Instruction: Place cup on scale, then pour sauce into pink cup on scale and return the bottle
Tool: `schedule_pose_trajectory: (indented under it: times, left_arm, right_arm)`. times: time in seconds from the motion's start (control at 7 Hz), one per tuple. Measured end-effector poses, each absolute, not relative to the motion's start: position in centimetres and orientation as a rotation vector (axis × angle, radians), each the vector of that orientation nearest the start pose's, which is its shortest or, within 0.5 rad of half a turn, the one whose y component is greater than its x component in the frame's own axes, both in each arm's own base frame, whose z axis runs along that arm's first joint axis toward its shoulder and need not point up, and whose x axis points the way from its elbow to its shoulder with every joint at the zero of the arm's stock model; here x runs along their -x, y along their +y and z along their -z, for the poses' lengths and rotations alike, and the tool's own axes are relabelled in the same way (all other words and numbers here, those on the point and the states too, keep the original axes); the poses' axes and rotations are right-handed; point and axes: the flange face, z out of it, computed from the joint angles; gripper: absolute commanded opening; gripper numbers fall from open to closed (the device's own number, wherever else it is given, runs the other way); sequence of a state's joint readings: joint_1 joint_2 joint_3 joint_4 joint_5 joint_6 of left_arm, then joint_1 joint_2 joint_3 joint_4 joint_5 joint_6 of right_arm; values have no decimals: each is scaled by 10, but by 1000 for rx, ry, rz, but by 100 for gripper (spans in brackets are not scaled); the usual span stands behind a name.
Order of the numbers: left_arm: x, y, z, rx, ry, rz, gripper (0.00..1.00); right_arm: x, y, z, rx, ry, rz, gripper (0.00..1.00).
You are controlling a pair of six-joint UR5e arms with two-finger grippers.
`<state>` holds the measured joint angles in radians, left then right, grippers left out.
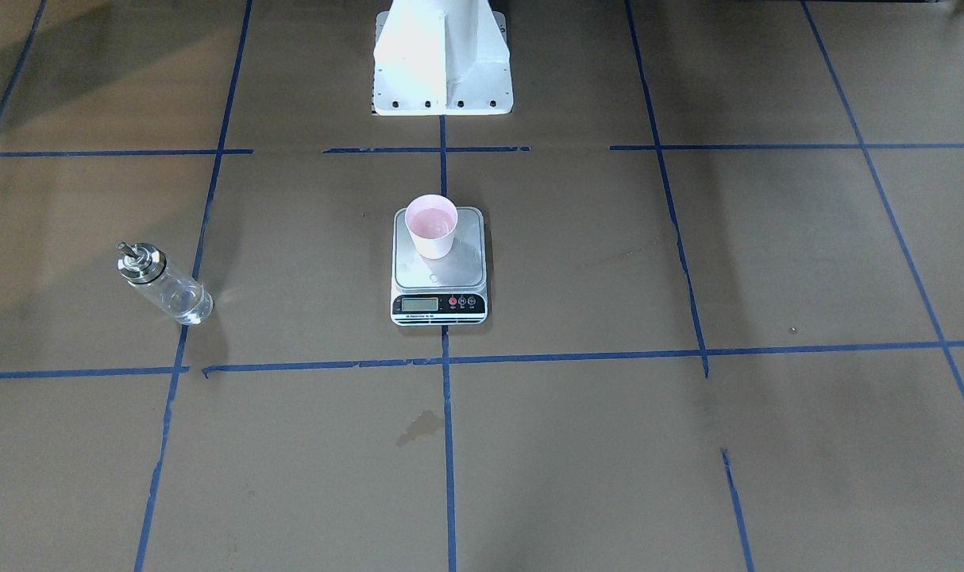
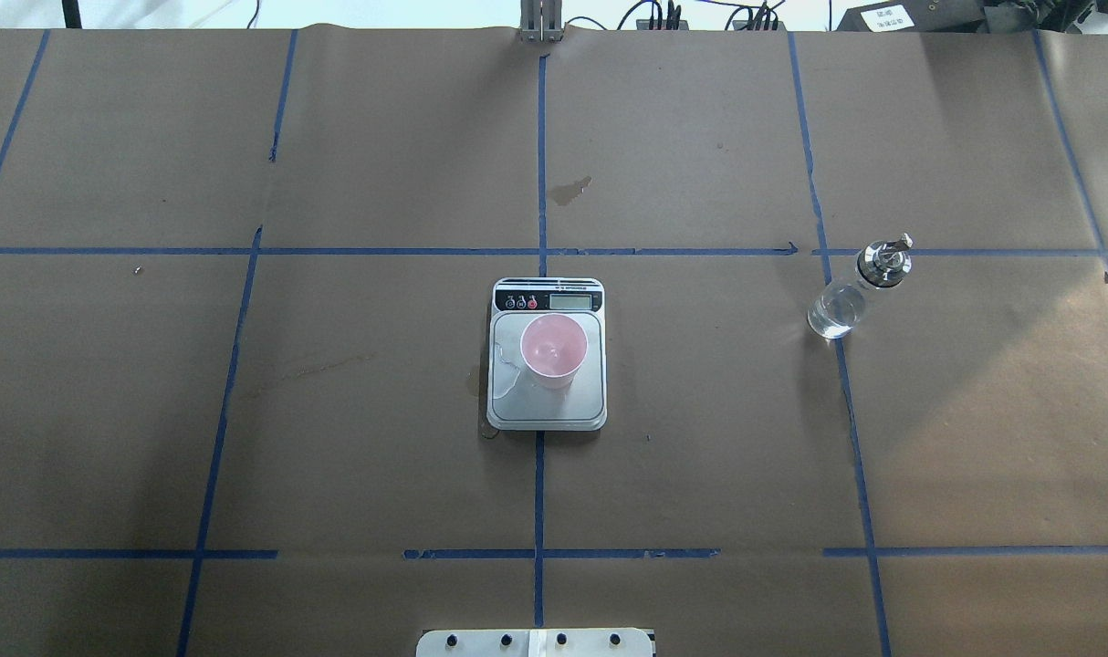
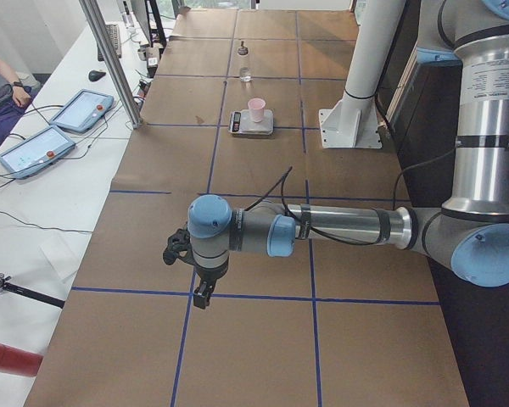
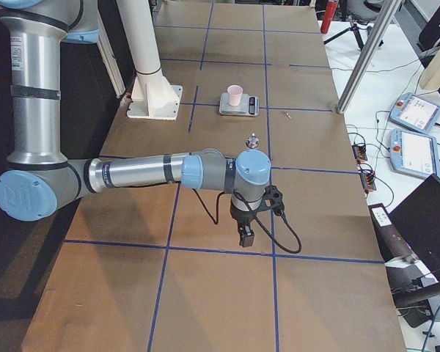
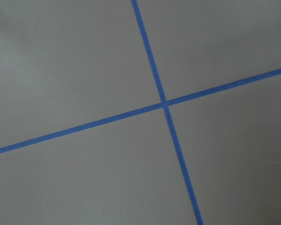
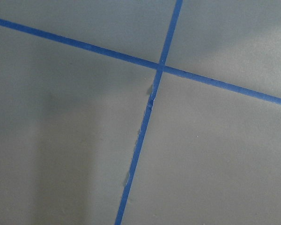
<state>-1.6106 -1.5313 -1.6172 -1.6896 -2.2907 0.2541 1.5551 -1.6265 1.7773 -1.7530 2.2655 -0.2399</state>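
On the scale (image 2: 517, 401), near the middle of its steel plate, the pink cup (image 2: 553, 349) stands upright. The bottle (image 2: 851, 297) stands upright well apart from the scale, toward my right. My left gripper (image 3: 202, 297) and right gripper (image 4: 246, 237) hang far from the scale; I cannot tell whether either is open or closed. If pouring comes next, I should grasp the bottle's glass body and tip slowly over the cup. The scale's display and print are too small to read.

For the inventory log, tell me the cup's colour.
The cup is pale pink, with a whitish rim. It shows best in the front-facing view.
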Motion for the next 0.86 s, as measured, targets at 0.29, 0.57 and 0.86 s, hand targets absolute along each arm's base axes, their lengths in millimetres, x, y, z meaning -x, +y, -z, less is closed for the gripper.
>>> schedule_pose_trajectory:
  times: [0.29,0.57,0.86]
  left_arm:
    - [88,-483,-650,-238,667,-223,100]
    - [80,-485,-651,-194,649,-160,100]
    - [69,-484,-650,-119,656,-145,100]
  right_arm:
    - [-62,-466,-603,-37,-697,180,100]
    - [-60,-465,-606,-26,-727,166,100]
    - [-57,-462,-613,-7,-768,148,100]
